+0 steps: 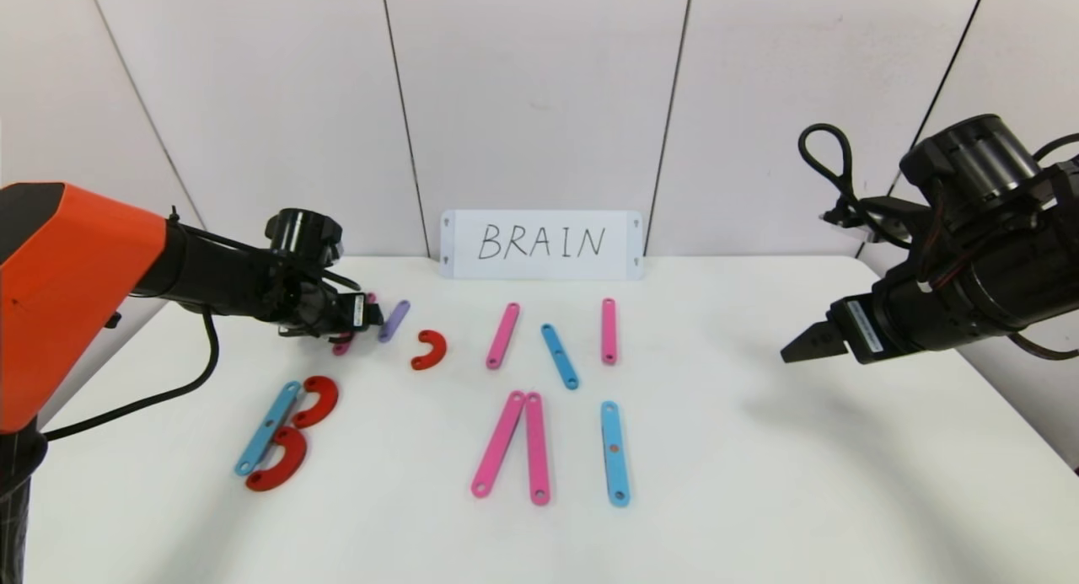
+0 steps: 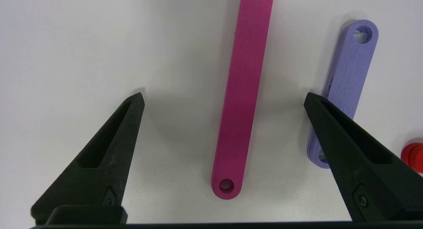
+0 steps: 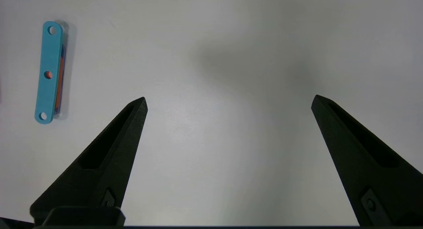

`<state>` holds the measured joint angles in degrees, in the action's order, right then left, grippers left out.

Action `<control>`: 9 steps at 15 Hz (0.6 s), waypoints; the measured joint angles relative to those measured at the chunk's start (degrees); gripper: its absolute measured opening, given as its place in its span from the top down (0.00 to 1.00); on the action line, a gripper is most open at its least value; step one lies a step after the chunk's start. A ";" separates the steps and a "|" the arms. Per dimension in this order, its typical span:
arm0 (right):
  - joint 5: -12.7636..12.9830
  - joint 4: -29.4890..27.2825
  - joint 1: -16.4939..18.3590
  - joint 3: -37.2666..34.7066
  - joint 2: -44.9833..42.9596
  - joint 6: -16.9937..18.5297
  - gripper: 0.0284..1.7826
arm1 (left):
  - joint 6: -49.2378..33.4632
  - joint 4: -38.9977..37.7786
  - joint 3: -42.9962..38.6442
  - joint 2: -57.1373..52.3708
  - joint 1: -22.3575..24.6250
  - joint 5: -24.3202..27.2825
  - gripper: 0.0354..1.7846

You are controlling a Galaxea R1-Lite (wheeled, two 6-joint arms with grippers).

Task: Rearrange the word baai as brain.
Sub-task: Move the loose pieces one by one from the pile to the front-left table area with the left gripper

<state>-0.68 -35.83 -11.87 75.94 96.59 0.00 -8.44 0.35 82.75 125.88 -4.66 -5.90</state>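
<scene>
Our left claw [image 2: 224, 96] hangs wide open over the pink strip [image 2: 242, 90], which lies flat on the table [image 2: 82, 40] just beside the purple strip [image 2: 350, 80]. To grip cleanly, we should centre on the pink strip and keep one finger [image 2: 350, 149] clear of the purple, which it seems to overlap. Our right claw [image 3: 228, 100] waits open, empty, well apart from the letters.

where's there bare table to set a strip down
Bare: the stretch between the lone blue strip and the open right gripper, and the front edge below the pink pair. Crowded: back left, where the open left gripper straddles a pink strip beside the purple strip.
</scene>
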 joint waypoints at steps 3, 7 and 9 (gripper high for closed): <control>0.06 0.00 0.00 0.00 0.00 0.00 0.02 | 0.00 -0.02 0.02 0.00 0.00 -0.02 0.25; 0.11 0.02 0.00 0.00 0.00 0.00 0.02 | -0.11 0.00 0.05 0.00 0.00 -0.11 0.65; 0.66 0.46 0.02 0.02 0.00 0.05 0.02 | -0.11 -0.02 0.05 0.00 0.00 -0.11 0.82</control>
<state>-0.02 -35.36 -11.85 75.96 96.59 0.05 -8.55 0.33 82.80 125.88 -4.66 -6.01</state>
